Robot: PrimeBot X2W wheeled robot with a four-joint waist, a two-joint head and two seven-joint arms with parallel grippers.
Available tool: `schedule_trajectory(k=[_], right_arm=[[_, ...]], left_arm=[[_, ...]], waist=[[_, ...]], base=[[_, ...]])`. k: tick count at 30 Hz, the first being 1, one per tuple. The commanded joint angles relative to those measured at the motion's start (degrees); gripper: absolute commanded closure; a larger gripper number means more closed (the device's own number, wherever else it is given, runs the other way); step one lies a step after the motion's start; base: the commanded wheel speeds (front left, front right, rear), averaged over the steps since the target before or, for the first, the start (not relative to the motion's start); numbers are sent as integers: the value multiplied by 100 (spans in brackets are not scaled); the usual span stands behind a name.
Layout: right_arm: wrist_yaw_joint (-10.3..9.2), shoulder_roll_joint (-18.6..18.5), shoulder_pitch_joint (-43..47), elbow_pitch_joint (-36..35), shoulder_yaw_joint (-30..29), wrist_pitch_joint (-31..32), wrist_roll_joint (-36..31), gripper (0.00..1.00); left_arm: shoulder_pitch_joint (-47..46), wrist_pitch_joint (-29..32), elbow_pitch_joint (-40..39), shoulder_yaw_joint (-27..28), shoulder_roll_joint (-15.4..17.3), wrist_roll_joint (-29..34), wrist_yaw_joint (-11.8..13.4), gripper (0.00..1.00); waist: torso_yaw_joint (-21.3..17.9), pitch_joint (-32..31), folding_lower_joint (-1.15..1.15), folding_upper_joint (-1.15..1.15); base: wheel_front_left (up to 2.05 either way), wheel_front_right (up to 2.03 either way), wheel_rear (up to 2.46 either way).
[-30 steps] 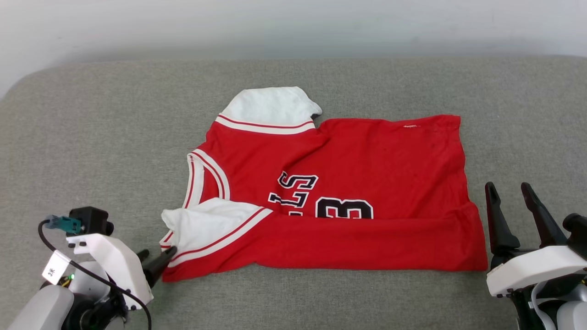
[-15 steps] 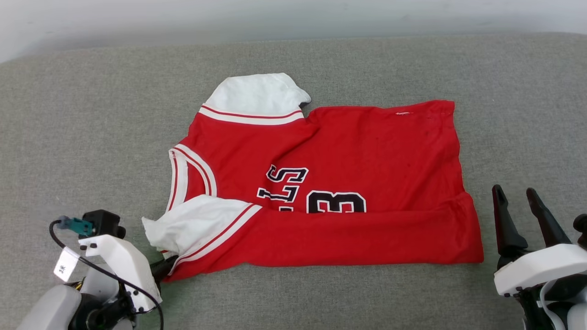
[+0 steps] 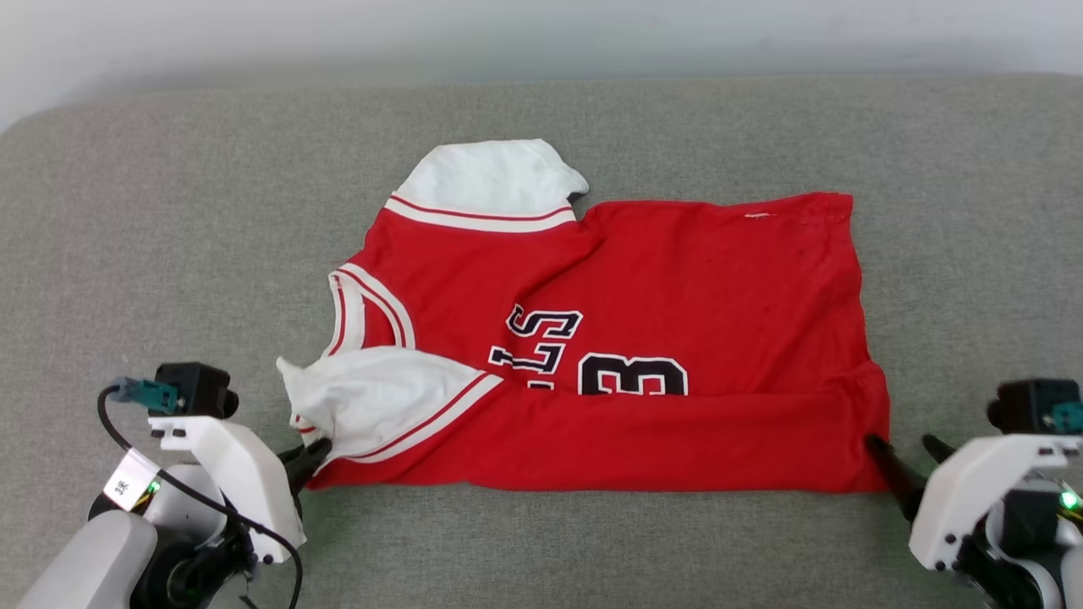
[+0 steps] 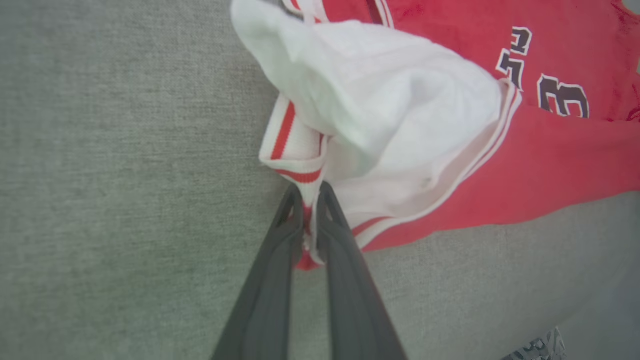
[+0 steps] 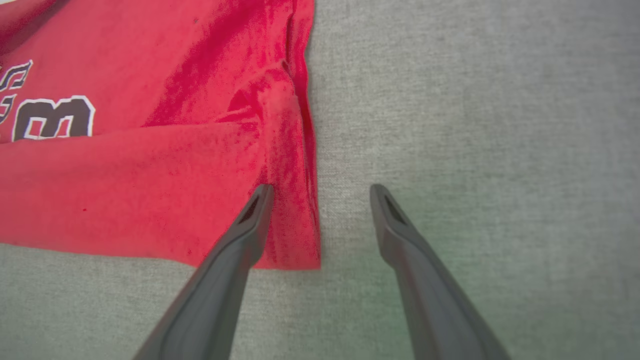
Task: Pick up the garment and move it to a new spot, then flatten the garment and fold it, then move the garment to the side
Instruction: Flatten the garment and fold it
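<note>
**Left fingers pinched on the jersey's trim, right fingers spread at its hem corner**

The garment (image 3: 643, 338), a red jersey-style T-shirt with white sleeves, lies in the middle of a grey upholstered surface (image 3: 169, 237), collar toward 9 o'clock and hem toward 3 o'clock. Black, white-outlined lettering shows on its front. "LS" is readable and below it a "3", with part of another letter beside the "LS". A red band folded over along the near edge covers the bottoms of these characters. A small white mark near the far hem corner (image 3: 757, 215) and a white tag (image 3: 127, 486) on the left arm are too small to read.

The left gripper (image 4: 311, 192), at 7 o'clock in the head view, has its fingers closed on the red-and-white striped trim under the near white sleeve (image 4: 380, 100). The right gripper (image 5: 320, 192), at 4 o'clock, has its fingers spread wide. One fingertip is over the red hem corner and the other over bare grey fabric, so they straddle the hem edge. I cannot tell whether they touch the cloth.

Bare grey fabric surrounds the jersey. It is widest at 9 o'clock, broad at 12 o'clock up to the pale wall (image 3: 541, 34), narrower at 3 o'clock, and a strip at 6 o'clock.
</note>
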Motion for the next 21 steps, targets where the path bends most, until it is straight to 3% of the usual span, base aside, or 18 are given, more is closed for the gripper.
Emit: schedule_trajectory(k=[1,9,11,21], right_arm=[[-5,-36,-136,41,64,38,32,0],[-1,-28,-500,877,746,803,329,0],[6,1,-511,1052,876,1036,448,100],[-4,-242,-700,731,703,821,519,100]], left_arm=[[-83,7,-73,18,7,20,41,100],[-108,-3,-377,6,34,73,108,100],[-100,-33,-390,11,6,48,101,100],[20,-222,-257,30,-52,107,148,100]], waist=[[31,54,0,0],[109,288,0,0],[120,320,0,0],[148,115,0,0]], base=[[0,0,0],[0,0,0],[0,0,0],[0,0,0]])
